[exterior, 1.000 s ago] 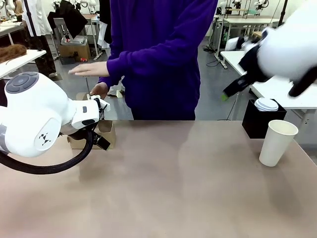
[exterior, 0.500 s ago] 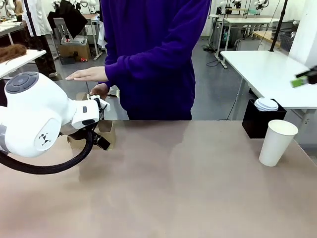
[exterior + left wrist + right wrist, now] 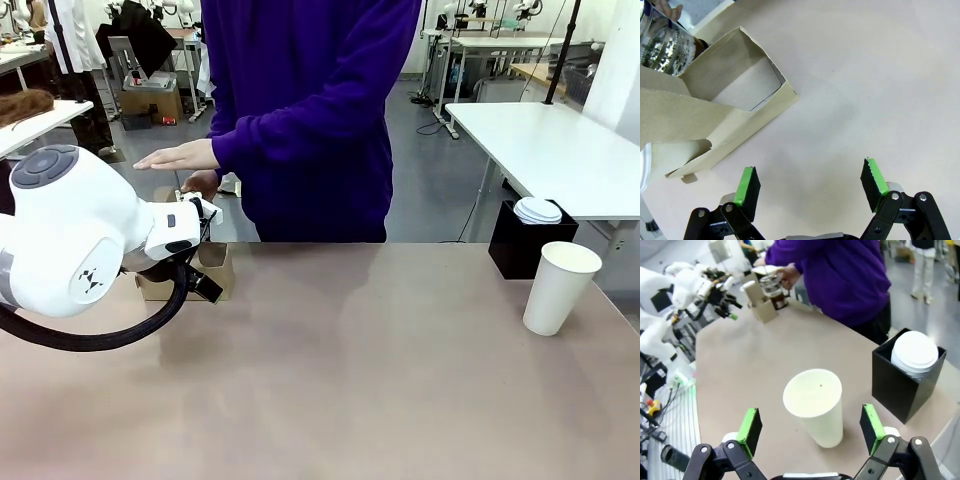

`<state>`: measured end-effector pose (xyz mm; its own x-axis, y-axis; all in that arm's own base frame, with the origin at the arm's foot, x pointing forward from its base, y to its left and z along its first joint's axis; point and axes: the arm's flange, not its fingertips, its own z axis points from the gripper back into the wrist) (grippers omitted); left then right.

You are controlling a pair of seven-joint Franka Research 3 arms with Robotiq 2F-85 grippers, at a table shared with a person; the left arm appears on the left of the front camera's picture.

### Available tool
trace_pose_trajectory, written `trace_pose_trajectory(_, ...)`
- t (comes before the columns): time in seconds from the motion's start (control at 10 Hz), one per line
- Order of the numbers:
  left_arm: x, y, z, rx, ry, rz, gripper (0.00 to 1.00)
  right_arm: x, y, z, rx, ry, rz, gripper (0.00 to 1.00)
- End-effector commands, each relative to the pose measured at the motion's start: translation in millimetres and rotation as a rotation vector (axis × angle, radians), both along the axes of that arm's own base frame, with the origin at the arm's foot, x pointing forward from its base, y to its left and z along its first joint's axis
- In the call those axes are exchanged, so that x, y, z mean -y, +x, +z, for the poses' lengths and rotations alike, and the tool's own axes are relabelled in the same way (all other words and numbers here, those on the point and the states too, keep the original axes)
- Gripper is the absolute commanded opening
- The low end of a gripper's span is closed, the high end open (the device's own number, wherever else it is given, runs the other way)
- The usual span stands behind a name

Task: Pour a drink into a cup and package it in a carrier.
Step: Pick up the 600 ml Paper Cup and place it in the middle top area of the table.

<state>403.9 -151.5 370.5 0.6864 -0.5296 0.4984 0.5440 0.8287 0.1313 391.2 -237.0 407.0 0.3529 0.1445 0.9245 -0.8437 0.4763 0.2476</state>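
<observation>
Your right gripper [image 3: 810,429] looks down on the cup [image 3: 815,407], jaws wide apart and empty. The left gripper [image 3: 810,181], equally spread, hovers just beside the carrier [image 3: 715,120]. The cup stands upright at the table's right side, near the black box [image 3: 905,385], long axis vertical, mouth up (it looks empty). If you descend off-centre, a finger could clip the rim and topple it.

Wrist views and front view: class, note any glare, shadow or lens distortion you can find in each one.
Left wrist view: bright glints on the glass pot, soft shadow beside the carrier. Right wrist view: the wide-angle lens bows the table edge; the cup is sharp. Front view: even light, faint sheen on the table.
</observation>
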Motion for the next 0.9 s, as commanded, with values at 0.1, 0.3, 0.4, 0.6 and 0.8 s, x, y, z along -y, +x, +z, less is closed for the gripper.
trace_pose_trajectory(0.1,0,0,0,0.0,-0.001,0.0,1.0,22,27,-40,0.166,0.031,0.087,1.0)
trace_pose_trajectory(0.3,0,0,0,0.0,-0.001,0.0,1.0,25,31,-51,0.199,0.028,0.081,1.0)
trace_pose_trajectory(0.4,0,0,0,0.0,-0.001,0.0,1.0,14,19,-52,0.121,0.025,0.073,1.0)
trace_pose_trajectory(0.6,0,0,0,0.0,-0.001,0.0,1.0,14,19,-52,0.121,0.025,0.073,1.0)
trace_pose_trajectory(0.8,0,0,0,0.0,-0.001,0.0,1.0,19,23,-59,0.144,0.025,0.081,1.0)
